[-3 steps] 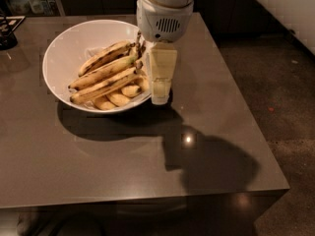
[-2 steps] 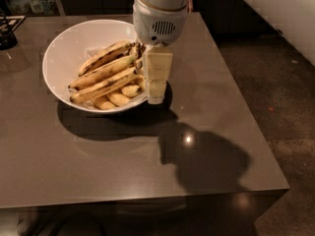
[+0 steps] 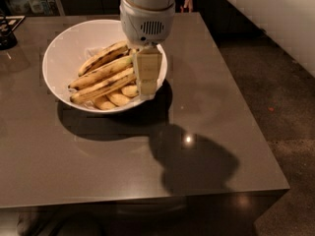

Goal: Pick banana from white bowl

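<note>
Starting at the bottom of the frame, I note the near edge of a grey-brown table (image 3: 98, 171) with a glossy top. A broad dark shadow lies on it at lower centre, with one small bright glint of light just above it.

Further up, in the upper left half of the frame, the white bowl (image 3: 54, 48) stands upright on the table, casting its own shadow below and to the right. Contents: several long bananas lying side by side, slanting from lower left to upper right, and three short stubby bananas (image 3: 118, 98) at the bowl's lower rim. The banana (image 3: 98, 74) of the task is one of the long ones, yellow with dark streaks, lying across the middle of the bowl. It is in the bowl, not lifted.

My gripper (image 3: 146, 90) hangs from the top centre of the frame, its white housing over the bowl's right side. Its cream tip hovers above the right rim, in front of the right ends of the long bananas. Whether my jaws stand wide or narrow I cannot tell from this angle, nor whether they hold anything.

Farthest back: a dark object (image 3: 7, 33) at the table's upper left corner, and a person's hand (image 3: 187, 4) past the far edge. Dark speckled floor (image 3: 280, 92) fills the right.
</note>
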Tool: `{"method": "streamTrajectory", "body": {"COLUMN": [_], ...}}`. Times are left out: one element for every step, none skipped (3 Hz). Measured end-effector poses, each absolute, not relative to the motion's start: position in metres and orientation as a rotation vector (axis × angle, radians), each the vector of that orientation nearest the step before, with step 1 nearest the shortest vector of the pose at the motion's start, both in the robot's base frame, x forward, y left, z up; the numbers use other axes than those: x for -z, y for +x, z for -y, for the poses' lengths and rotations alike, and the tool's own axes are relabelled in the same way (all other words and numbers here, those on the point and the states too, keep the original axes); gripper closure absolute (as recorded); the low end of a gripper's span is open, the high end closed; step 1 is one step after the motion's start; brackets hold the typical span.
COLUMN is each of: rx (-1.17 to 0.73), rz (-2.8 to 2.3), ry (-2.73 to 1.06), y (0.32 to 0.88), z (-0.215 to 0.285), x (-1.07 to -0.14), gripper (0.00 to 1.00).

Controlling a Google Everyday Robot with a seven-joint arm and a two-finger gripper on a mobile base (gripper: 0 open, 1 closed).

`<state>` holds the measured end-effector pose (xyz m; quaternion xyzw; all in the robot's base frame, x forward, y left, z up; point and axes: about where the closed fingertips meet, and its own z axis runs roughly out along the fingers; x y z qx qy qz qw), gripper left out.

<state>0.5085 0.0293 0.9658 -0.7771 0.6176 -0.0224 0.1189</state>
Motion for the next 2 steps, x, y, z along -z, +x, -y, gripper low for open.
{"method": "streamTrajectory", "body": {"rx": [0.098, 0.102], "rz": [-1.74, -1.694], "ry": [-2.336, -2.381], "y": [0.512, 0.518], "z": [-0.046, -0.059], "x": [-0.968, -0.968], "gripper": [0.21, 0.21]}}
